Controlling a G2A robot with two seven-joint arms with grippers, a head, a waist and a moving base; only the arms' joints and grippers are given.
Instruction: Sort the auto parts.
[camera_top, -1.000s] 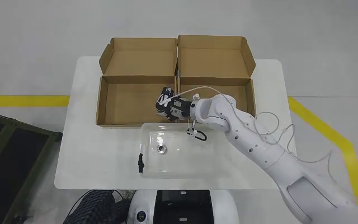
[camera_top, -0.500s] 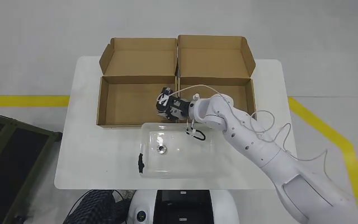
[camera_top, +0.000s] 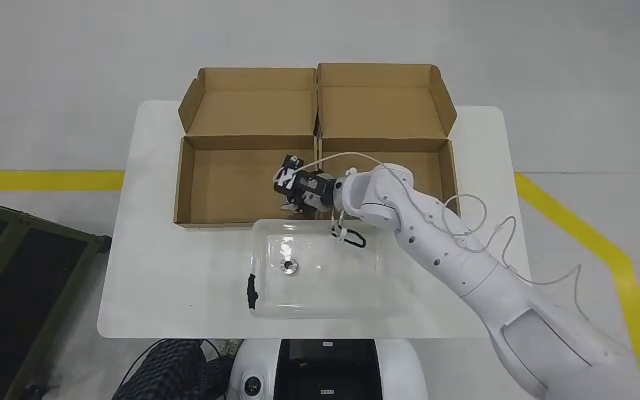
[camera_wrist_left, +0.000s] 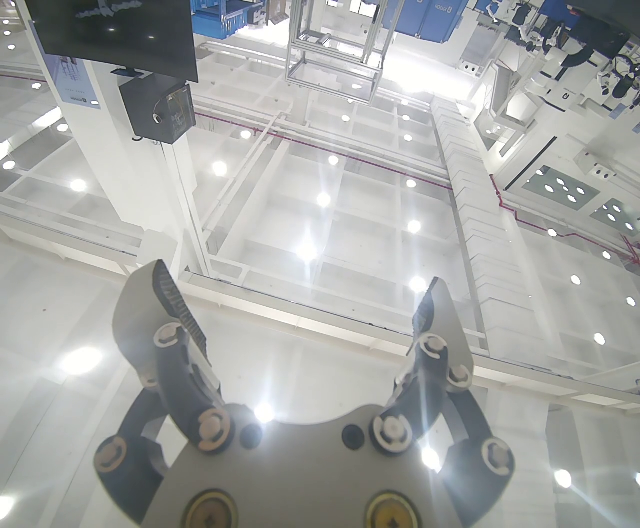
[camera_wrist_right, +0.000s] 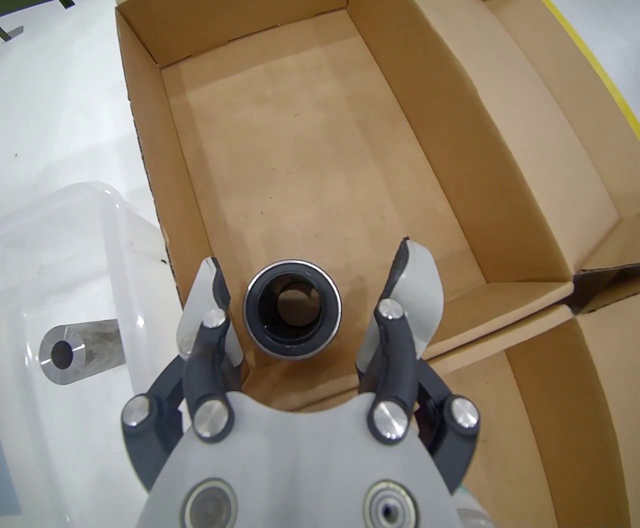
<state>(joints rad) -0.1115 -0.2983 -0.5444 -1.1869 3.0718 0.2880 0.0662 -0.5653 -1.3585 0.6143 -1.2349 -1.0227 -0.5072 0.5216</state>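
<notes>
Since 1 second ago the right end effector (camera_wrist_right: 310, 255) has edged further over the left box (camera_top: 215, 185). Its jaws stand wide around 1 bearing (camera_wrist_right: 292, 315) in that box's near right corner, touching neither finger. 2 boxes stand on the desk (camera_top: 150, 250). The second box (camera_top: 420, 165) adjoins the left box's right wall. 1 clear bin (camera_top: 330, 290) before the left box holds 1 metal cylinder (camera_wrist_right: 82, 347). The left end effector (camera_wrist_left: 297, 277) gapes wide, empty.

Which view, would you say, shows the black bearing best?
The right wrist view: the bearing lies end-on between the right gripper's open fingers in the box. In top view the gripper covers it; left wrist view faces the ceiling.
</notes>
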